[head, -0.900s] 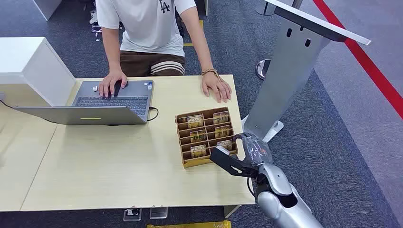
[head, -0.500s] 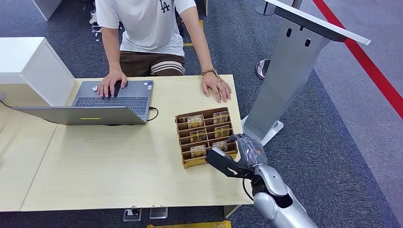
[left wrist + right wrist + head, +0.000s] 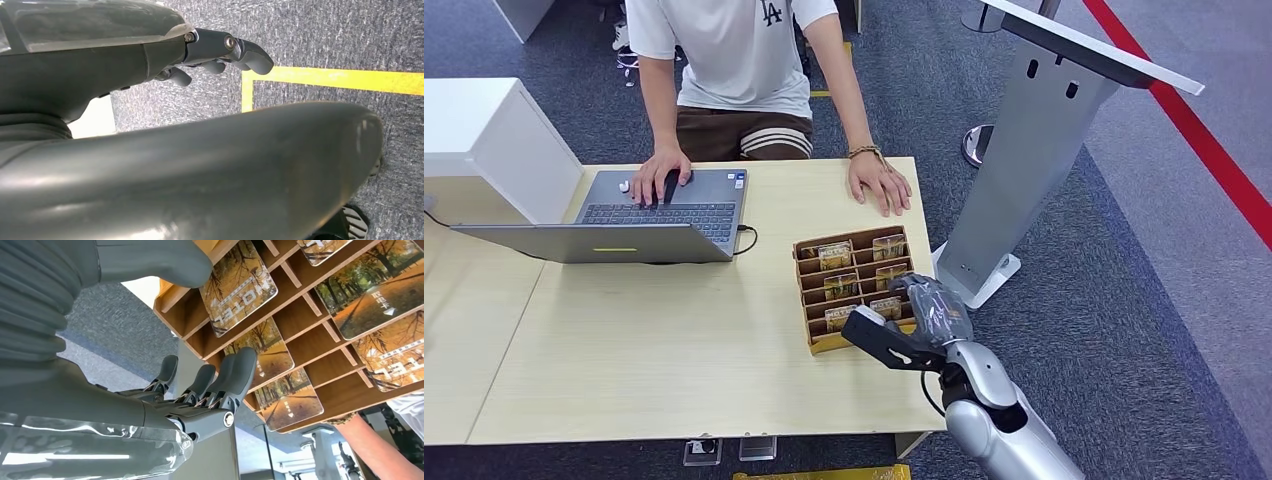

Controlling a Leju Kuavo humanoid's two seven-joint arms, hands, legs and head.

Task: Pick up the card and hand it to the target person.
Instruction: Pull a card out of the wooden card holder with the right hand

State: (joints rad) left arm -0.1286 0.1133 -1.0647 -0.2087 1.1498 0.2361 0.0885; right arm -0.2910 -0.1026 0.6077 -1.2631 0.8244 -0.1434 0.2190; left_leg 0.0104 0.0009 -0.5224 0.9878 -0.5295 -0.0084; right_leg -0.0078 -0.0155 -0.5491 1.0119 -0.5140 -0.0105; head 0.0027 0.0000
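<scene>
Over card rack (image 3: 854, 288): right hand (image 3: 921, 318) spread, holding nothing.

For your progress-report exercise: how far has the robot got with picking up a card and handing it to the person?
Done: the right hand has reached the wooden card rack on the table. In hand: its fingers are spread beside the cards, holding nothing yet. Left: grip a card, lift it, and pass it to the person seated across the table.

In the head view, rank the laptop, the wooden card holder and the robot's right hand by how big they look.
1. laptop, clearly largest.
2. wooden card holder.
3. right hand, though it looks close to the holder's size and sits nearer the camera, so that order is unsure.
</scene>
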